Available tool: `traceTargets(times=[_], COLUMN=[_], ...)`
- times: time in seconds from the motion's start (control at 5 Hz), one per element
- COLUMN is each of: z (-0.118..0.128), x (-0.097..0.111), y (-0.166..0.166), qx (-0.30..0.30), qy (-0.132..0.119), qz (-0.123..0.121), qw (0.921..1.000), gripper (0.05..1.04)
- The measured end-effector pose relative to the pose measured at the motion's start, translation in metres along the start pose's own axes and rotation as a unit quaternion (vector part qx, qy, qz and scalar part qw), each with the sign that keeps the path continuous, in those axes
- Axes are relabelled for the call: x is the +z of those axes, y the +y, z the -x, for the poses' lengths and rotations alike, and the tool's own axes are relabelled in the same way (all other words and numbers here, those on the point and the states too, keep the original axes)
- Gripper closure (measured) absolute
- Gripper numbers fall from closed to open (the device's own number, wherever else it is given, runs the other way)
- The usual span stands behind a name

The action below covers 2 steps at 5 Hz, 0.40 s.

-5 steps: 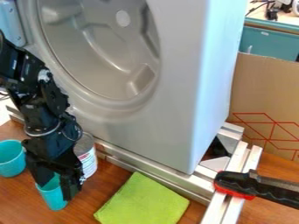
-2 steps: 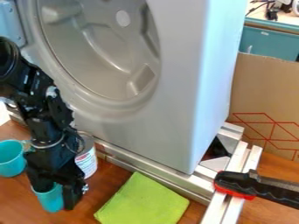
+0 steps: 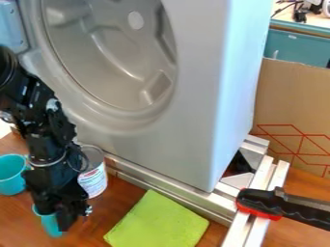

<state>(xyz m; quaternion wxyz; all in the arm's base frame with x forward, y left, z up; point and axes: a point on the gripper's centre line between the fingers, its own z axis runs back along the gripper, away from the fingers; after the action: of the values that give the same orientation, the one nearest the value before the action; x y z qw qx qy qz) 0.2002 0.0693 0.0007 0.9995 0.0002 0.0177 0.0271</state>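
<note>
Looking at the black gripper (image 3: pixel 54 213), we see its fingers (image 3: pixel 66 218) closed on a blue-green cup (image 3: pixel 50 226). Just behind them we spot a can (image 3: pixel 93 182). Left of them sits another cup (image 3: pixel 11 177). Right of them lies a green cloth (image 3: pixel 158 222). Farther off, we see a big grey shell (image 3: pixel 190 120) and a black-and-red clamp (image 3: pixel 261 201).

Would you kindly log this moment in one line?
Gripper: at front teal cup | Beside gripper: can | Left edge: another teal cup | Right: green cloth

On the wooden table (image 3: pixel 126 195) lie a cup (image 3: pixel 9 177), can (image 3: pixel 95 181), cloth (image 3: pixel 157 223) and rails (image 3: pixel 169 189).
</note>
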Motion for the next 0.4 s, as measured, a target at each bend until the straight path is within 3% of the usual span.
traceTargets(times=[0.2,0.4], z=[0.0006,0.0045], x=[0.0019,0.0105], y=[-0.0009,-0.0001], qx=[-0.005,0.005], qy=[-0.003,0.005], qz=[0.004,-0.015], qw=[1.0,0.9999], gripper=[0.9,0.968])
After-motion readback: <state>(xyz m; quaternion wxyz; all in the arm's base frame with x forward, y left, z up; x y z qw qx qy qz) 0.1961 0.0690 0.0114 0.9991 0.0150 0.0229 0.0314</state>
